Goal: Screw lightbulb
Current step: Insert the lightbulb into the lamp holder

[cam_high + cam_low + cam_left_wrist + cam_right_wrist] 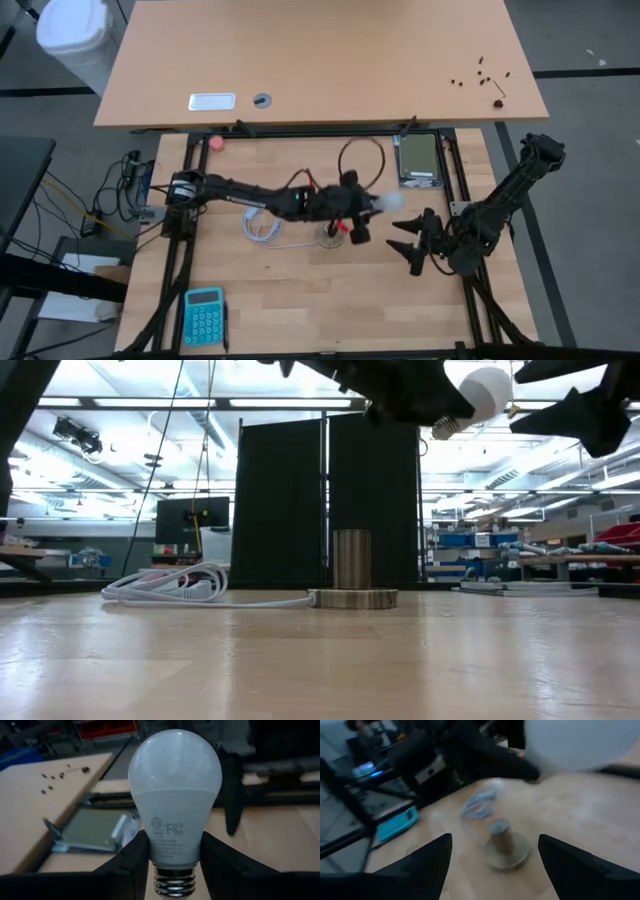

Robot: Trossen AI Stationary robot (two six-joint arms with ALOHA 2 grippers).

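Above the socket (351, 572), the left gripper (172, 857) clenches the lightbulb (174, 795) by its neck, held aloft near the right gripper (415, 243), whose fingers are spread; a misjudged handover could drop it.

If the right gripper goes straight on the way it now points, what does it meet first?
Probably the lightbulb, which the left gripper holds up just ahead of the open right gripper. Depth is unclear, so it may pass beside it.

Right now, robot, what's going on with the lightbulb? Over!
Left gripper shut on lightbulb, held high above table. Right gripper open beside it. Socket below, nothing blocking it.
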